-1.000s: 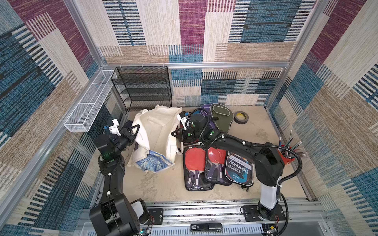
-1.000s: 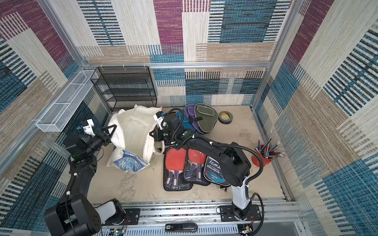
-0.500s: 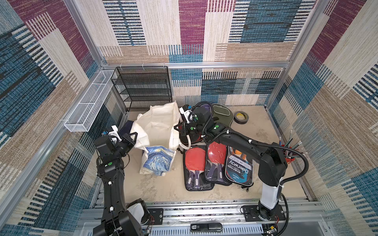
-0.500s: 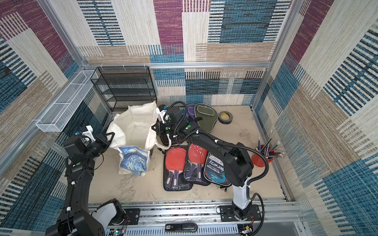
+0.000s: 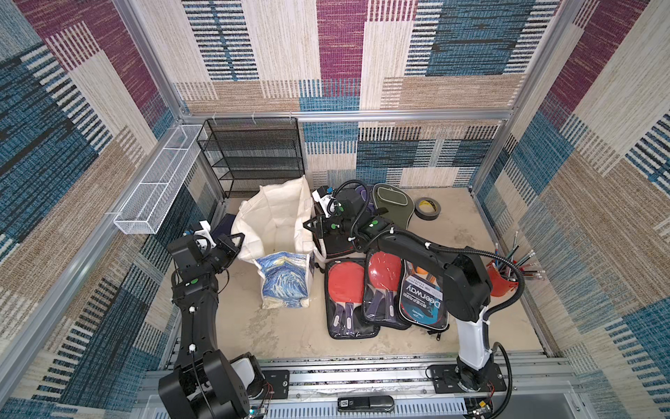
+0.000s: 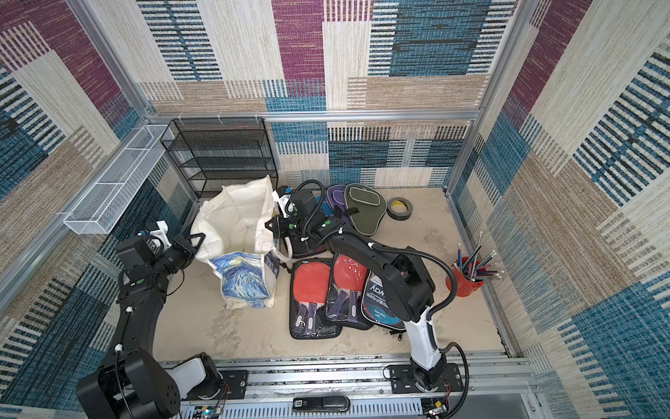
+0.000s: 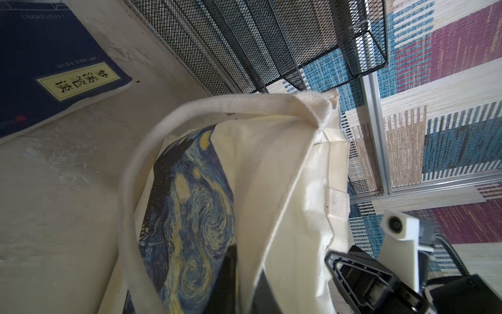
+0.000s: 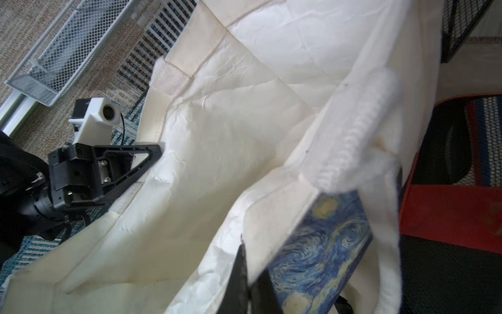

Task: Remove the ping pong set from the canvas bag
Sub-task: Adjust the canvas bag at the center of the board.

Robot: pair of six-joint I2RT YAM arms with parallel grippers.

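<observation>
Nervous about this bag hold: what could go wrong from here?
The canvas bag is held up by its rim in the right pincer; a slip could let it slump shut. The right arm stretches over the paddle sets, so pulling back might drag them.

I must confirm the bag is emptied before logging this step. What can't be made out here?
- Floor of the bag: in both top views its own folded walls hide it; in the right wrist view the near wall covers part.
- Jaws of the left gripper: cut off by the left wrist view's edge, cloth over the tips; grip unclear.
- Deerway pack: its top lies under the right arm in both top views.
</observation>
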